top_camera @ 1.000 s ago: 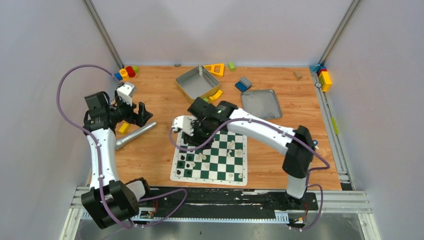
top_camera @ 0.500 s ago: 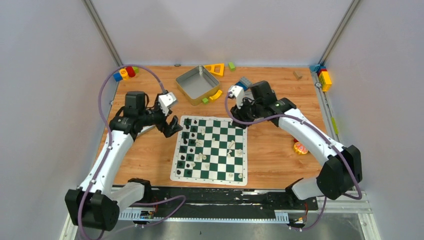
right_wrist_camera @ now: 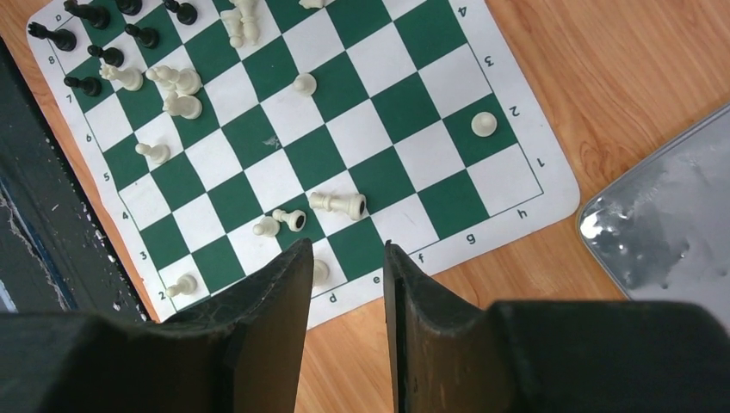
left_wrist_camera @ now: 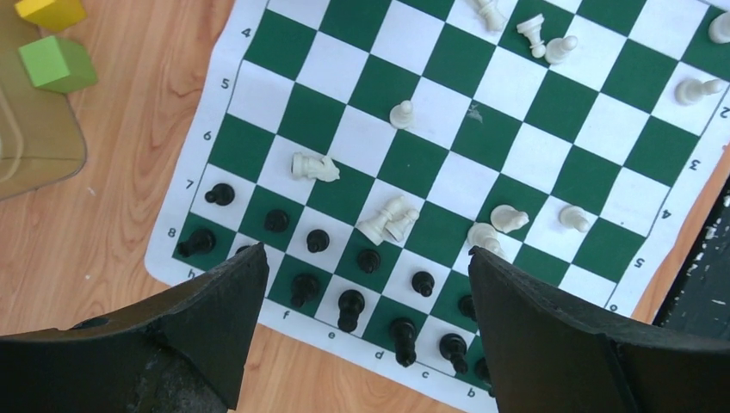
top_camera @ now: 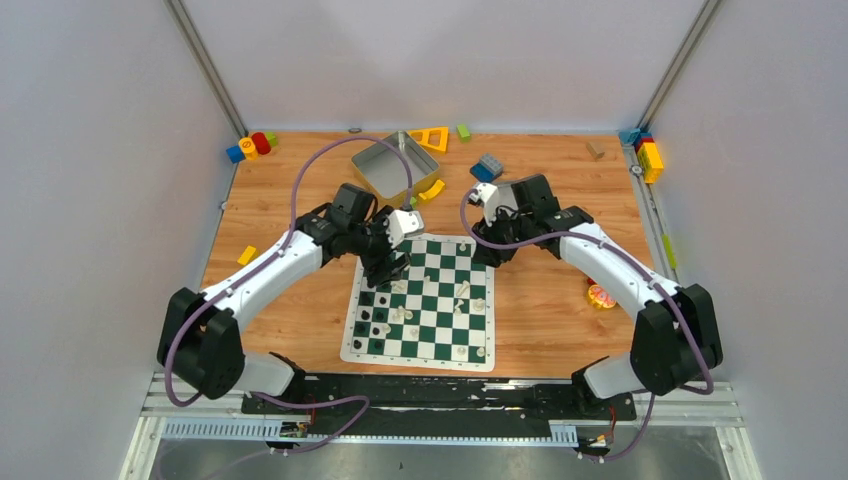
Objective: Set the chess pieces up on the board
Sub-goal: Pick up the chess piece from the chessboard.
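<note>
Sorting looks part done, I judge: the board (top_camera: 415, 362) lies flat on the desk (top_camera: 560, 320) in front of both arms. The black pieces (left_wrist_camera: 351, 305) stand mostly upright along its left side, and the white pieces (left_wrist_camera: 314, 167) are scattered over the middle, several on their sides. The left end effector (left_wrist_camera: 366, 258) hovers over the black side, fingers spread wide and holding nothing. The right end effector (right_wrist_camera: 346, 248) hangs above the board's right edge, fingers half parted with nothing between them. The next move probably calls for one arm to drop onto a toppled white piece, close on it and carry it to the white rows on the right. Room is tight among the black pieces, where wide fingers could knock neighbours, but many middle squares are bare. A metal tray (right_wrist_camera: 663, 215) sits just beside the board's corner, a green block (left_wrist_camera: 58, 62) lies off its far edge, and the two arms are near each other.
</note>
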Available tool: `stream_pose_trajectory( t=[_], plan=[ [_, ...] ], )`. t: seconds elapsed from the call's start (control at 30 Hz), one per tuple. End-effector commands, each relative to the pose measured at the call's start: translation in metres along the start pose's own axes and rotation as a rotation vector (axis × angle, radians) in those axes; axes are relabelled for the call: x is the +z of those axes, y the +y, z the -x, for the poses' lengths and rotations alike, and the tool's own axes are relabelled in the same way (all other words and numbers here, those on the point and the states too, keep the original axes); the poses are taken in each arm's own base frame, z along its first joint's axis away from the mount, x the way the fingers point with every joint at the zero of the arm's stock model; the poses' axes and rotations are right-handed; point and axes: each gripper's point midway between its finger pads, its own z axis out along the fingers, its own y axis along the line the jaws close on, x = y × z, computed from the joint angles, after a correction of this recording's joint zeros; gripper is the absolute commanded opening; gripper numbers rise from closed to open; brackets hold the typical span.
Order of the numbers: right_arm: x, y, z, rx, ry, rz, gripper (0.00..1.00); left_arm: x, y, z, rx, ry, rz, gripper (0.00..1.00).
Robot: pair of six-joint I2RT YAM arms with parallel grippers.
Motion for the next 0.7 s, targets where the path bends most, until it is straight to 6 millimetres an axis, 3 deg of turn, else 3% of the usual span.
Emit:
stream_pose_trajectory(
  t=[0.0, 0.1, 0.2, 0.43, 0.53, 0.67],
  plan=[
    [0.009, 0.002, 0.017, -0.016, -0.046, 0.039, 0.36, 0.014, 0.017, 0.012, 0.077, -0.001, 0.052, 0.93],
    [0.021, 0.009, 0.025, -0.027, -0.040, 0.075, 0.34, 0.017, 0.017, 0.007, 0.066, 0.000, 0.059, 0.92],
    [0.051, 0.021, 0.024, -0.056, 0.021, 0.109, 0.32, 0.011, 0.020, -0.002, 0.065, 0.006, 0.117, 0.92],
    [0.107, 0.035, 0.026, -0.110, 0.090, 0.114, 0.34, -0.034, 0.036, -0.027, -0.052, -0.026, 0.218, 0.95],
    [0.122, 0.035, 0.028, -0.127, 0.109, 0.109, 0.35, -0.056, 0.046, -0.034, -0.095, -0.048, 0.278, 0.95],
    [0.134, 0.037, 0.024, -0.145, 0.133, 0.108, 0.36, -0.070, 0.050, -0.039, -0.116, -0.054, 0.328, 0.97]
  ],
)
